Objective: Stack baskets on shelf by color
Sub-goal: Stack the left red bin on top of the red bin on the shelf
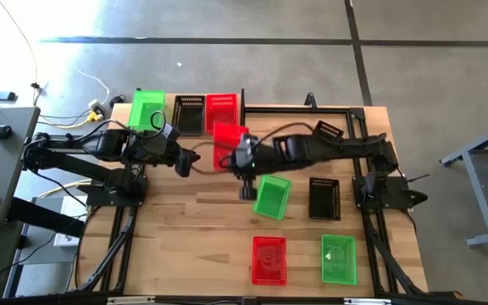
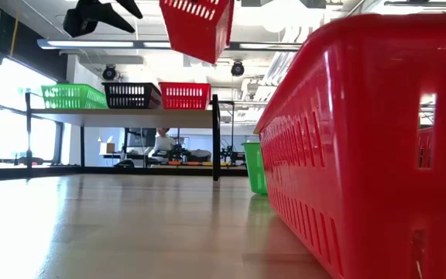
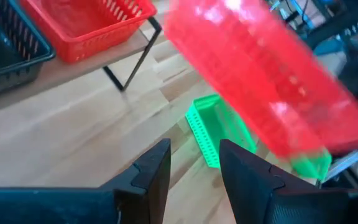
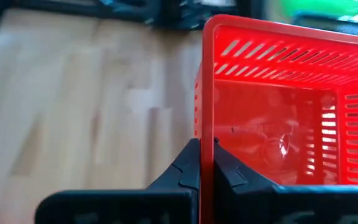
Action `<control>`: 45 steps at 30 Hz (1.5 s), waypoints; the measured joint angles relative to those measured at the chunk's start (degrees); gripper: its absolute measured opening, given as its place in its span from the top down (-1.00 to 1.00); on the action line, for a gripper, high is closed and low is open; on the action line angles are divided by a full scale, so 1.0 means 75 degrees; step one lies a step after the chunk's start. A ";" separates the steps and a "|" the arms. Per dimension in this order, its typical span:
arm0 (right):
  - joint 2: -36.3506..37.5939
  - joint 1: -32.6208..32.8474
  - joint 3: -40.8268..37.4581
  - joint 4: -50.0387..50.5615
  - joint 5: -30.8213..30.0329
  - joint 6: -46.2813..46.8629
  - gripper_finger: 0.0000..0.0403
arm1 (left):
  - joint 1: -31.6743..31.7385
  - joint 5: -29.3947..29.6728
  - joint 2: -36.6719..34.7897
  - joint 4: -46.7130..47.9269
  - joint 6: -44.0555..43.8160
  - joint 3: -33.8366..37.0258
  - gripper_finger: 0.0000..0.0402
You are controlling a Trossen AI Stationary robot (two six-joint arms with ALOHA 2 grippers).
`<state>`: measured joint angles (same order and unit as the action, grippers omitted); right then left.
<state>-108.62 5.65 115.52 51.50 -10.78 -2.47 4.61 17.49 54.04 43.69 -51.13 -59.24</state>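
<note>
Right hand point(image 4: 205, 167) pinches the rim of a red plastic mesh basket point(image 1: 230, 140) held aloft at frame centre near the light-wood shelf point(image 2: 130, 116), which carries one green, black and red basket, left hand point(image 3: 194, 171) open and empty, five baskets left on the worktop point(image 1: 193, 237).

Light-wood counter point(image 1: 193, 229), plank top. Shelf point(image 1: 185, 127) along far edge carries three baskets in row: green basket point(image 1: 147, 109), black basket point(image 1: 188, 113), red basket point(image 1: 221, 108). Directly on counter: green basket point(image 1: 272, 196) mid-board, black basket point(image 1: 324, 197) beside it, red basket point(image 1: 268, 259) and green basket point(image 1: 338, 259) near front edge.
</note>
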 joint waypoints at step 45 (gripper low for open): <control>-0.0320 -0.2321 0.0629 -0.2086 0.0042 -0.2600 1.00 | 0.0238 -0.0027 -0.0006 0.1856 0.1236 0.0002 0.37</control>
<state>-111.02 -11.75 120.24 35.85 -10.46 -21.96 6.39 17.29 54.00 57.62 -41.87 -59.22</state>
